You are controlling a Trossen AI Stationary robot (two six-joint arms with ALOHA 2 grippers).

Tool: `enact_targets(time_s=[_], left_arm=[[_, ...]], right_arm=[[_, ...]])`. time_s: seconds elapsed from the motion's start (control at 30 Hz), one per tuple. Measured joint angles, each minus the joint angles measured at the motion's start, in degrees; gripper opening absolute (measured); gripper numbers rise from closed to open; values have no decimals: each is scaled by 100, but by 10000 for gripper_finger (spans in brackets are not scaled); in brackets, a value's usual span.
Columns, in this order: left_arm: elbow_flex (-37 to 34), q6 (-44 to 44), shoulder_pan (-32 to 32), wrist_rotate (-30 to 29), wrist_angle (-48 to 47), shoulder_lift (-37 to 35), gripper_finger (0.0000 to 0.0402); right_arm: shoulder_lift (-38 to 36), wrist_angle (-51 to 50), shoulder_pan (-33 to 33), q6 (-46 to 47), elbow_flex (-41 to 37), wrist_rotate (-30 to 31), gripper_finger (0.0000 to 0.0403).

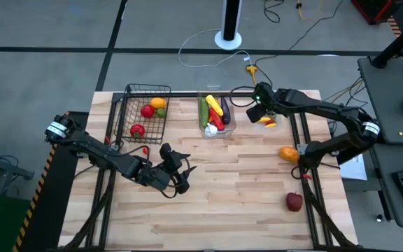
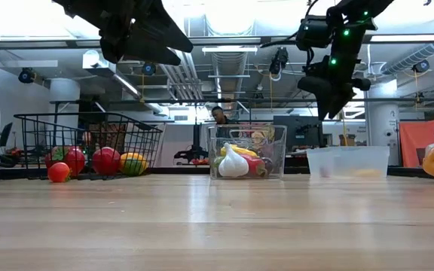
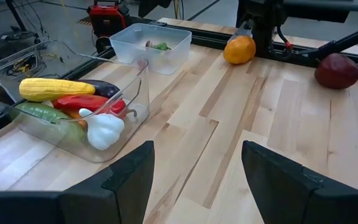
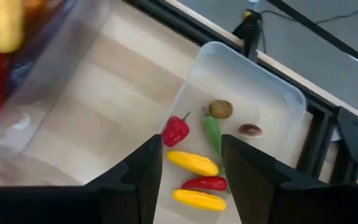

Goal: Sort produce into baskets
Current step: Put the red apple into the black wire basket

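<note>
My right gripper (image 4: pixel 191 149) hangs open over the shallow clear bin (image 4: pixel 272 81) at the table's far right, fingers pointing down, nothing between them. In the bin lie a red pepper (image 4: pixel 175 129), yellow peppers (image 4: pixel 192 163) and a green chili (image 4: pixel 212 132). My left gripper (image 3: pixel 197 155) waits open above the table's middle left (image 1: pixel 180 175), holding nothing. The black wire basket (image 1: pixel 145 112) holds red and yellow produce. The taller clear bin (image 3: pixel 138 87) holds corn (image 3: pixel 55 88), garlic (image 3: pixel 104 129) and red and green pieces. An orange pepper (image 1: pixel 289 153) and a red apple (image 1: pixel 294 202) lie on the table.
A small red fruit (image 2: pixel 59 172) lies on the table just outside the wire basket. A black frame rail (image 1: pixel 296 133) runs along the table's right side beside the shallow bin. Bare wood stretches across the near half of the table (image 1: pixel 222 217).
</note>
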Motion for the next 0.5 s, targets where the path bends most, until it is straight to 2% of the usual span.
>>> enact_targets(time_s=[0.07, 0.13, 0.2, 0.37, 0.43, 0.5], left_arm=[[0, -7, 0, 0, 2, 0, 223], [0, -7, 0, 0, 2, 0, 223], [0, -7, 0, 0, 2, 0, 223], [0, -6, 11, -2, 13, 0, 223], [0, -7, 11, -2, 13, 0, 223], [0, -5, 11, -2, 13, 0, 223]], right_arm=[[-68, 2, 39, -39, 0, -179, 157], [-179, 8, 81, -110, 0, -628, 156], [-298, 7, 149, -219, 2, -1404, 155], [-438, 15, 640, -18, 9, -3992, 155], [-430, 12, 1069, 126, 9, -4498, 152], [-389, 11, 1589, 340, 11, -4632, 151]])
